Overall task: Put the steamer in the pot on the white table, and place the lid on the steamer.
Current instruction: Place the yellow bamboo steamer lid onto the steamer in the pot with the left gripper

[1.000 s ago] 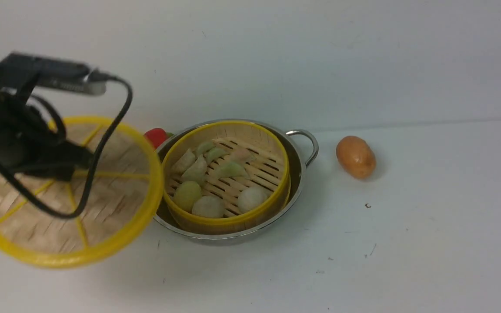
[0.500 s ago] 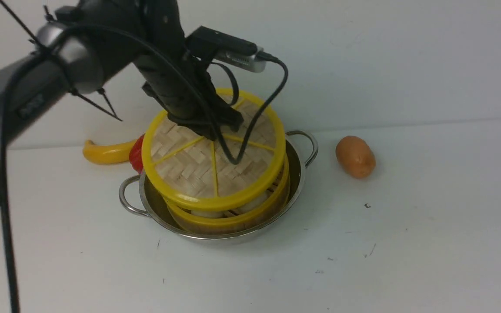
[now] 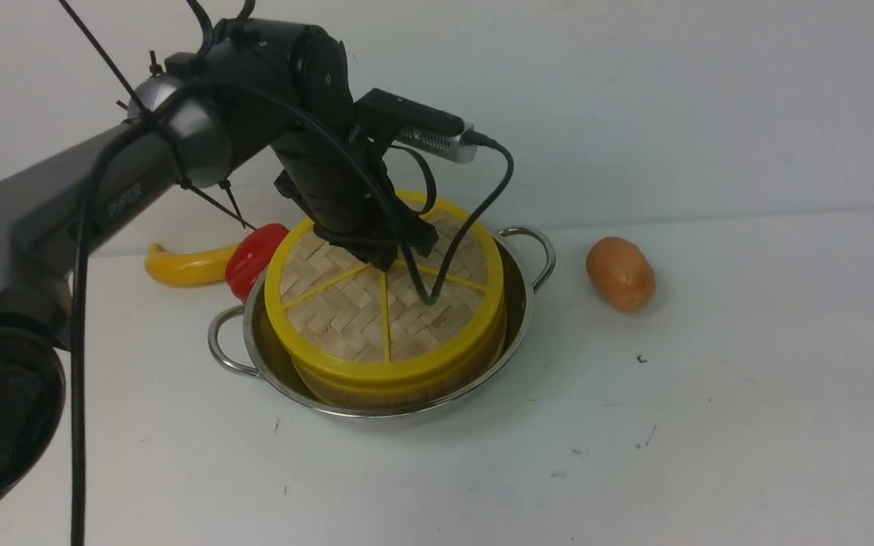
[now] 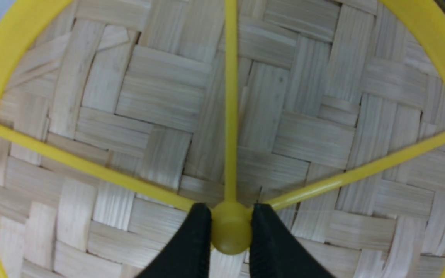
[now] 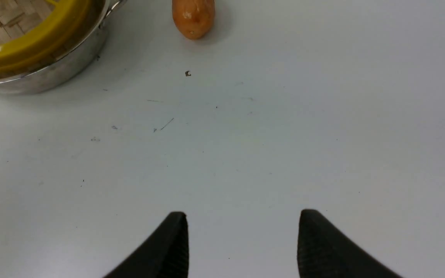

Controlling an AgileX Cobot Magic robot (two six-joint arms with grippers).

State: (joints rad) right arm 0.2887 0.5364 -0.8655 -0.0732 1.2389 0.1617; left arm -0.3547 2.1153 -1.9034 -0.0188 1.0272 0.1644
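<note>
White tabletop [image 3: 710,394] bore the pot [image 3: 522,318] and steamer [image 3: 407,395], the lid [image 3: 346,318] lay flat straight below the left gripper [image 4: 230,212] pinching its centre knob [image 4: 228,235], and the right gripper [image 5: 243,231] gaped well apart.

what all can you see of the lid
The lid is a flat round disc of herringbone-woven pale bamboo with a thick yellow rim and thin yellow spokes meeting at a small yellow centre knob. It lies about level on the steamer, which sits in the pot. The left end effector pinches the knob from both sides.
</note>
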